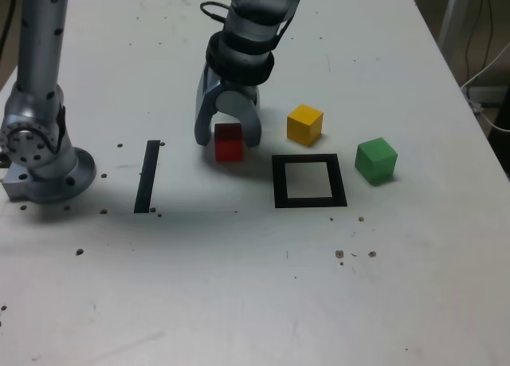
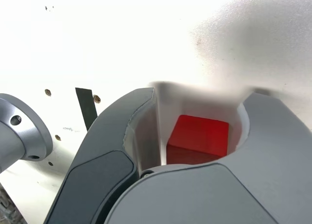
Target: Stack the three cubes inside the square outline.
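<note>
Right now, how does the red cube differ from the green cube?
The red cube sits between the fingers of the gripper; the green cube stands free. In the exterior view, the red cube lies left of the square outline, the green cube right of it. Both rest on the table, outside the outline, and look equal in size.

I see a red cube (image 1: pixel 229 142), a yellow cube (image 1: pixel 304 123) and a green cube (image 1: pixel 375 159), each one plain solid colour. The square outline (image 1: pixel 309 201) is black with a white centre. My gripper (image 1: pixel 229 132) is silver-grey with darker grey panels, and the arm's base (image 1: pixel 36 143) is silver. The counter (image 1: pixel 255 286) is white, dotted with small dark specks, with a straight black strip (image 1: pixel 148 175) on it.
</note>
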Robot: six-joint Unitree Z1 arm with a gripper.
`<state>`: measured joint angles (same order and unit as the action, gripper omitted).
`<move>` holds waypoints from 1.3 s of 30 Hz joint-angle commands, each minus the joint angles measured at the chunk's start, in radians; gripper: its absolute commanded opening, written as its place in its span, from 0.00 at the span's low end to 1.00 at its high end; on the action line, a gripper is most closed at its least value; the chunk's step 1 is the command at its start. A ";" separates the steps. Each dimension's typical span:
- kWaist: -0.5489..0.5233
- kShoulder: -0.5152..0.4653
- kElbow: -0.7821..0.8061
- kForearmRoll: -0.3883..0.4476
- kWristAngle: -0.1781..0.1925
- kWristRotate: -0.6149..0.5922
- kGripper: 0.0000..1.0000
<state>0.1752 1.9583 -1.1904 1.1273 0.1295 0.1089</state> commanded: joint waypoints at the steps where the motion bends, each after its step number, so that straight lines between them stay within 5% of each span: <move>1: 0.001 0.005 0.001 0.001 0.002 0.002 0.33; 14: -0.011 -0.004 -0.019 0.024 0.005 0.001 0.30; 26: -0.127 -0.012 -0.176 0.151 -0.009 -0.048 0.30; 39: -0.244 0.113 -0.399 0.251 -0.026 -0.099 0.30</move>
<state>-0.0652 2.0548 -1.5765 1.3748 0.1055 0.0118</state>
